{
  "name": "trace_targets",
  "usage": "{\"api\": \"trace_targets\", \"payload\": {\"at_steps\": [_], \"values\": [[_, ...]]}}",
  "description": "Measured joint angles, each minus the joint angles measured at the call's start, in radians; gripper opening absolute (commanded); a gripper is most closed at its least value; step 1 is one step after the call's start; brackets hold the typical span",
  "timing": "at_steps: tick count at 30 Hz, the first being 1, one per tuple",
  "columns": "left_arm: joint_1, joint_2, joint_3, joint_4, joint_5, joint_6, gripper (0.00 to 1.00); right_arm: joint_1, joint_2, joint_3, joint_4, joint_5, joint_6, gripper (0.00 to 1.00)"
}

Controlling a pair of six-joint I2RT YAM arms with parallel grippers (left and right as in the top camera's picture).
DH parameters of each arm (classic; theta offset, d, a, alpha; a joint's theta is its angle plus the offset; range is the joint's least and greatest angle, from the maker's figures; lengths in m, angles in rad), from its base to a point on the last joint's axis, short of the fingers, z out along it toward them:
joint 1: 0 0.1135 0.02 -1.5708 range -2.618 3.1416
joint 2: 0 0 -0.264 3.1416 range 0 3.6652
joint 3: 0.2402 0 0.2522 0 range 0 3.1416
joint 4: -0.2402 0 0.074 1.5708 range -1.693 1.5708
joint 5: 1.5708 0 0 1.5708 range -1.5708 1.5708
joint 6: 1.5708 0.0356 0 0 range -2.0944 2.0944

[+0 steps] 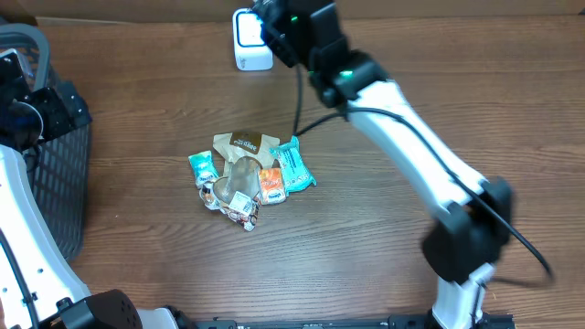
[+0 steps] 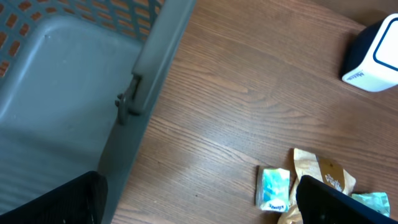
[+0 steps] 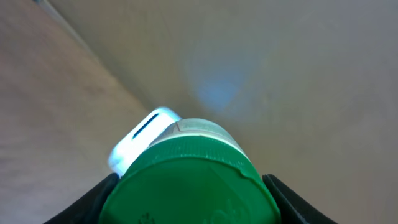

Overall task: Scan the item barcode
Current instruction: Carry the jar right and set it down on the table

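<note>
Wood-grain table [image 1: 164,100], brown wall behind. Right gripper [image 1: 267,26] is extended to the far edge and clamped on a green-capped item [image 3: 189,180]; the round green end fills the gap between both fingers in the wrist view. White scanner [image 1: 249,41] sits just beyond and slightly left of the item, its slot edge showing above the cap. Barcode not visible in any view, so cannot tell which face is toward the scanner. Judgement: the next move is carrying the item away from the scanner, to the right; the right arm is the only one near. Left gripper [image 2: 199,211] hangs by the dark mesh basket [image 2: 62,81] at the table's left side, jaws fully apart, holding nothing. Heap of snack packets [image 1: 249,178] lies mid-table, well apart from the scanner. Black cable [image 1: 297,100] runs between them; nothing blocks the item's path.
</note>
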Motion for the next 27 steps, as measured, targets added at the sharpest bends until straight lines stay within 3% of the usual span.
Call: {"api": "trace_targets", "payload": {"at_steps": [6, 15, 22, 27], "values": [[0.000, 0.000, 0.000, 0.000, 0.000, 0.000, 1.00, -0.139, -0.209, 0.006, -0.397, -0.255, 0.256, 0.35], [0.000, 0.000, 0.000, 0.000, 0.000, 0.000, 0.99, -0.190, -0.205, 0.005, -0.695, -0.465, 0.318, 0.33], [0.000, 0.000, 0.000, 0.000, 0.000, 0.000, 1.00, -0.227, -0.188, 0.005, -0.894, -0.388, 0.378, 0.30], [0.000, 0.000, 0.000, -0.001, 0.000, 0.000, 1.00, -0.249, -0.152, -0.071, -0.889, -0.227, 0.525, 0.31]]}}
